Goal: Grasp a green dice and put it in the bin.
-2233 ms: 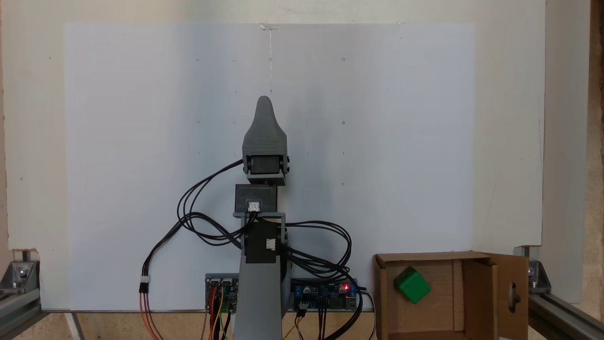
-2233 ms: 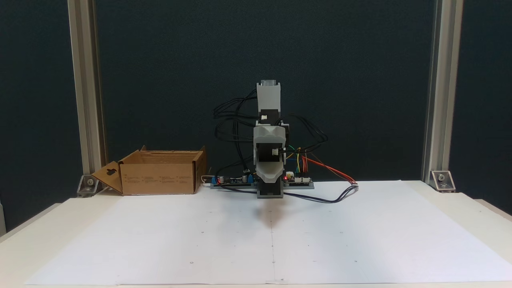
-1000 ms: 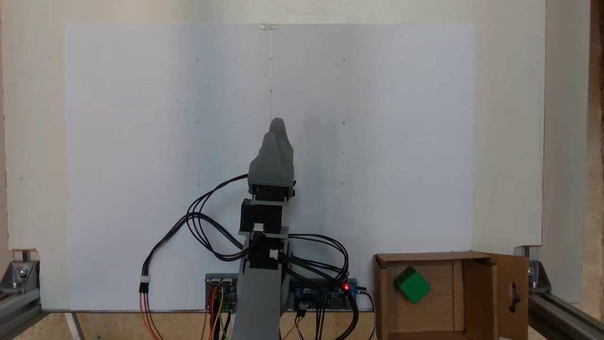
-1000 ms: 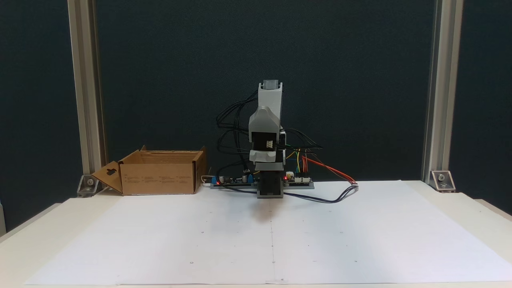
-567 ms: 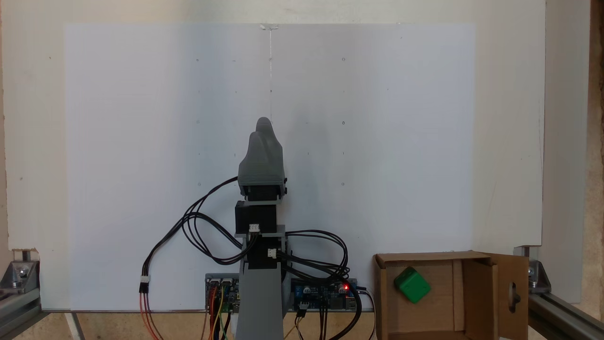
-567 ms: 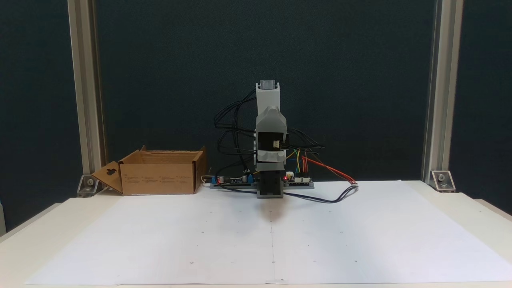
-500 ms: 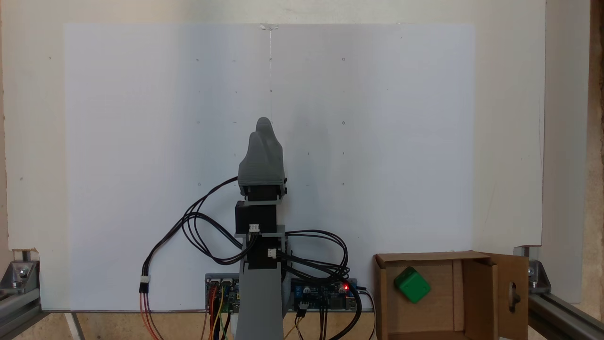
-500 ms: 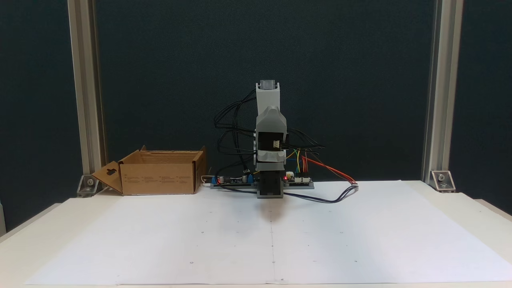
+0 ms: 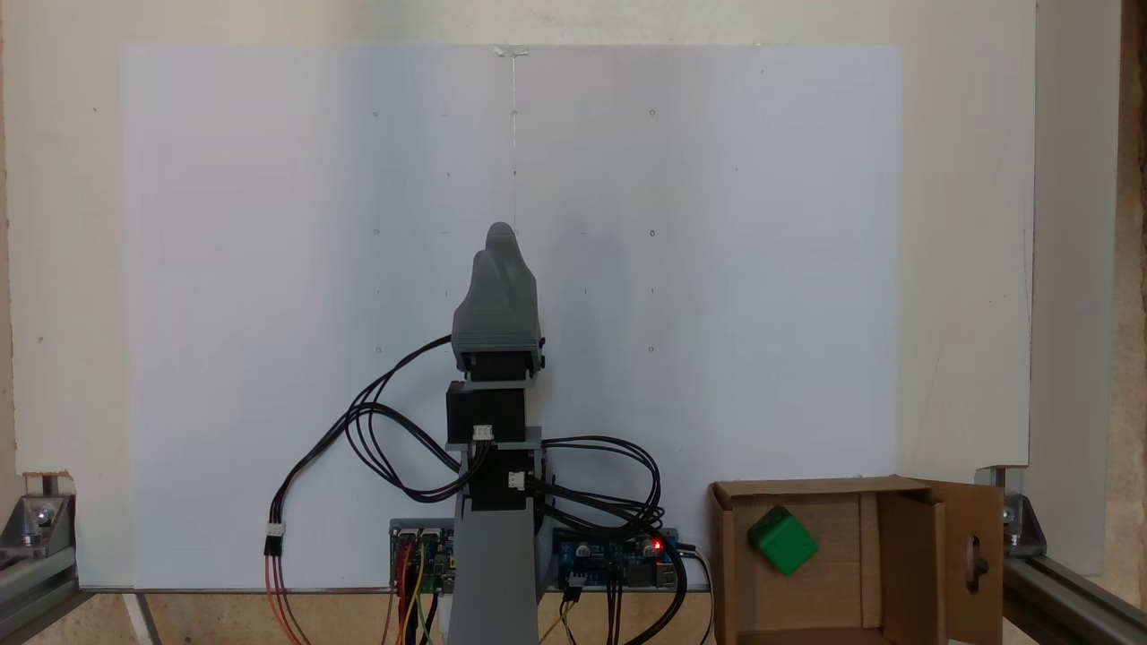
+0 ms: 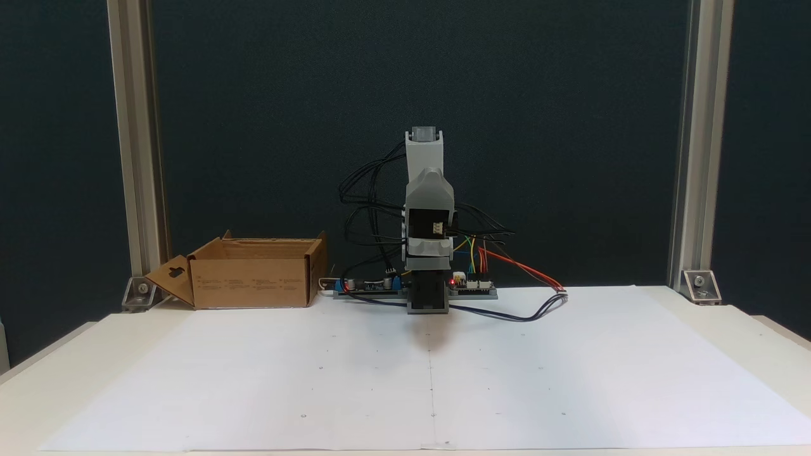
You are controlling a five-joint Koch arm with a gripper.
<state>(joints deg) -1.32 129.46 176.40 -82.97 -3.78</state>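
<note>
The die [image 9: 783,541] sits inside the bin [image 9: 901,573], resting on the cardboard floor toward the left wall as the top-down fixed view shows it, turned corner-on to the box walls. In the front fixed view the bin [image 10: 250,281] stands at the left rear of the surface [image 10: 38,386], one flap with a keyhole cutout splayed outward.

The arm [image 9: 491,573] is folded up over its base, well apart from the bin — centred on the white paper sheet [image 9: 269,224]. The claw [image 9: 500,240] points away from the base along the sheet's middle line, raised off the paper. Its two jaws lie one behind the other from above, and from the front the claw [image 10: 431,174] shows as partly open. Nothing is seen in its grip.

Black cables [image 9: 376,430] loop from the arm's joints down to the circuit boards [image 9: 618,555] at the base, where a red light glows.
</note>
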